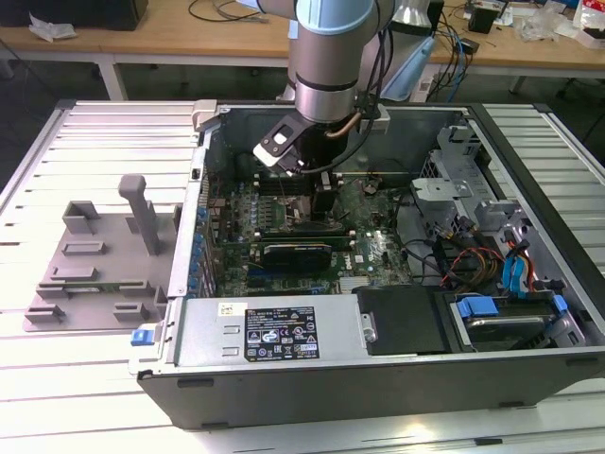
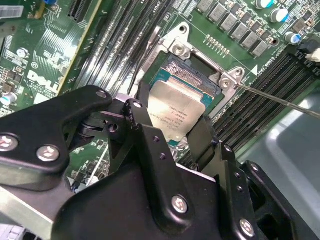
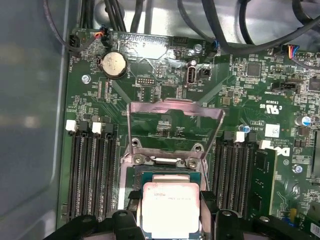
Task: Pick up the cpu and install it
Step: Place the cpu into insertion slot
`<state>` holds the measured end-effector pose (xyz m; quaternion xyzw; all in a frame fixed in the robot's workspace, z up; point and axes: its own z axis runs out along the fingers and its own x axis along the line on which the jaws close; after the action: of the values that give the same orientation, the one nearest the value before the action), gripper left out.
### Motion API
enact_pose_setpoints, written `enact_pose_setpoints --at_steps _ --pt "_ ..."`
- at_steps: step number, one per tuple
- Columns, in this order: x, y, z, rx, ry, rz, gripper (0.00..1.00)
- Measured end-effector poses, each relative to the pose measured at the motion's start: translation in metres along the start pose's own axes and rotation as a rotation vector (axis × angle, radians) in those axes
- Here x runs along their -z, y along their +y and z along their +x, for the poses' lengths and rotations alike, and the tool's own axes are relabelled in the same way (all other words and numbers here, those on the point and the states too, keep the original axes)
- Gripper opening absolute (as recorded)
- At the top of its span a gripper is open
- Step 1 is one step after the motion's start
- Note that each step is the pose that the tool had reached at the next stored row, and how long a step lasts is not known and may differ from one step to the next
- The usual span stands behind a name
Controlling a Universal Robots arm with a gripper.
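Observation:
The cpu, a flat square chip with a shiny silver top, sits between my gripper's two black fingers, directly over the open socket on the green motherboard. In the first wrist view the cpu covers the socket's near part, with the hinged load plate standing raised behind it. Whether the chip rests in the socket or hovers just above it I cannot tell. In the exterior view my gripper reaches down into the open computer case.
Memory slots flank the socket on both sides. A thin metal lever sticks out beside it. A grey plastic tray lies on the slatted table at the exterior view's left. Cables and drive bays fill the case's right side.

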<state>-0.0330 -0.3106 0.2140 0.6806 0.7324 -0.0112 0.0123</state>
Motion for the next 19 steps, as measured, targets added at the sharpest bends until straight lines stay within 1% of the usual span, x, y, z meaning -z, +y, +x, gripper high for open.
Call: enact_pose_setpoints --at_steps 5,13,14,19 --pt "-0.0020 -0.0022 0.0005 0.000 -0.0005 0.0000 0.55" --pt "-0.0099 -0.0028 0.0013 -0.001 -0.0011 0.0002 0.55" --pt "-0.0107 -0.0028 0.0013 -0.007 -0.0012 0.0005 0.55" --pt "-0.0117 -0.0036 0.0015 -0.018 -0.0009 0.0007 0.55"
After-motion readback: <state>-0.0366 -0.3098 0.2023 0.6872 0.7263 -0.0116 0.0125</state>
